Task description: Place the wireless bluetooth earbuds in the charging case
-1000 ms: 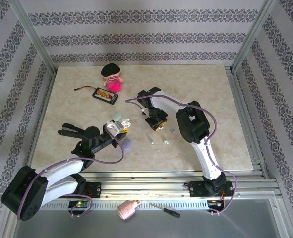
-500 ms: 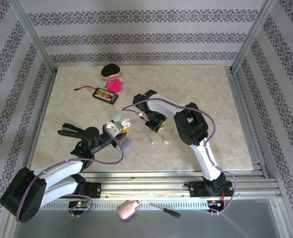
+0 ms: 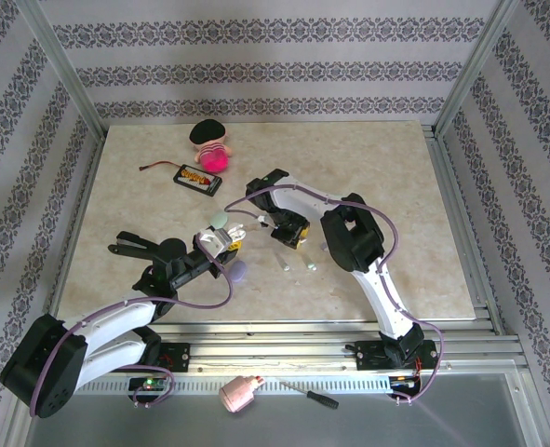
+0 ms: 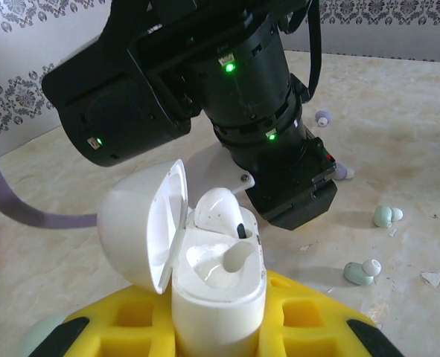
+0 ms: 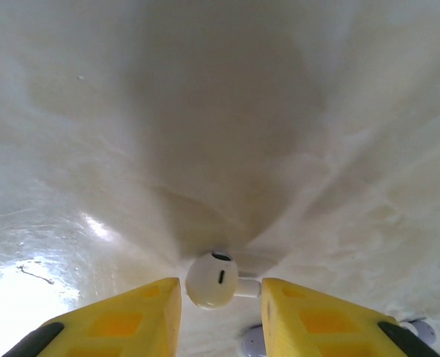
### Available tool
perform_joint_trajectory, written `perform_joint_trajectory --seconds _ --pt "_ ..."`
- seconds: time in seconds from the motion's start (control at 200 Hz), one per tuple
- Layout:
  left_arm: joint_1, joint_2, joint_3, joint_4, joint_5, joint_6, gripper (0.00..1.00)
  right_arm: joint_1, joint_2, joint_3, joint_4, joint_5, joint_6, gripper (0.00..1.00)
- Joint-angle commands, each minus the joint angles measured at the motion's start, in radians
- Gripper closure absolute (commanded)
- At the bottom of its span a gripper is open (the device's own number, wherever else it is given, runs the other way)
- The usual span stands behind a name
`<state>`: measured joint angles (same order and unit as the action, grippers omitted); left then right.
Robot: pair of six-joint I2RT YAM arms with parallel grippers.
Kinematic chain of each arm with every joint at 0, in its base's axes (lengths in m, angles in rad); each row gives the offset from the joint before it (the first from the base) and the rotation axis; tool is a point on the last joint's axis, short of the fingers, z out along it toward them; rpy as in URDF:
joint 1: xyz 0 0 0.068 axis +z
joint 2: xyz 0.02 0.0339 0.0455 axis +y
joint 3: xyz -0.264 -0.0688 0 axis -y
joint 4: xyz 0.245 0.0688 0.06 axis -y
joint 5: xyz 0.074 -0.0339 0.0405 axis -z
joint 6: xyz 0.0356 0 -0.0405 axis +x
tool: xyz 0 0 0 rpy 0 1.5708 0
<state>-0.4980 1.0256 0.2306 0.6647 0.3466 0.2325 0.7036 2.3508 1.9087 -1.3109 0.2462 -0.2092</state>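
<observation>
A: You have your left hand [image 3: 221, 240] clamped on the white charging case [image 4: 220, 297]. The case stands upright between the yellow fingers, with its lid [image 4: 141, 230] hinged wide open.

B: You already have one seated earbud [image 4: 220, 210] in that case. Its rounded head stands above the case's rim.

A: Your right hand [image 5: 220, 288] is down at the table [image 3: 395, 186], just to the right of the charging case and close to the surface.

B: Its fingers [image 5: 130, 320] stand apart with a loose white earbud [image 5: 211, 279] between them. The bud's head is by one finger and its stem points at the other. You cannot tell from these views whether they press on it or only flank it.

A: On that same side of the charging case, a pale earbud [image 4: 383, 216] and a second pale earbud [image 4: 359, 273] lie near each other on the table. A lilac earbud [image 4: 322, 117] lies farther from the case.

B: A lilac pebble-shaped case [image 3: 240, 271] lies on the table just on the near side of the charging case.
</observation>
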Motion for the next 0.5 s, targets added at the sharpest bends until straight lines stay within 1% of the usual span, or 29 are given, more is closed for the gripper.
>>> perform_joint_trajectory --seconds 0.0,0.295,0.425,0.495 --pt "-0.018 -0.012 0.012 -0.008 0.011 0.021 1.00 0.013 0.026 0.033 -0.042 0.009 -0.015 0.66" --pt "-0.018 -0.007 0.012 -0.005 0.012 0.024 1.00 0.007 0.060 0.045 -0.035 0.029 -0.013 0.70" --pt "-0.018 -0.004 0.013 -0.005 0.013 0.025 1.00 -0.005 0.073 0.053 -0.013 0.003 0.004 0.75" --pt "-0.020 -0.004 0.015 -0.008 0.014 0.026 1.00 -0.009 0.078 0.057 -0.016 0.011 0.016 0.77"
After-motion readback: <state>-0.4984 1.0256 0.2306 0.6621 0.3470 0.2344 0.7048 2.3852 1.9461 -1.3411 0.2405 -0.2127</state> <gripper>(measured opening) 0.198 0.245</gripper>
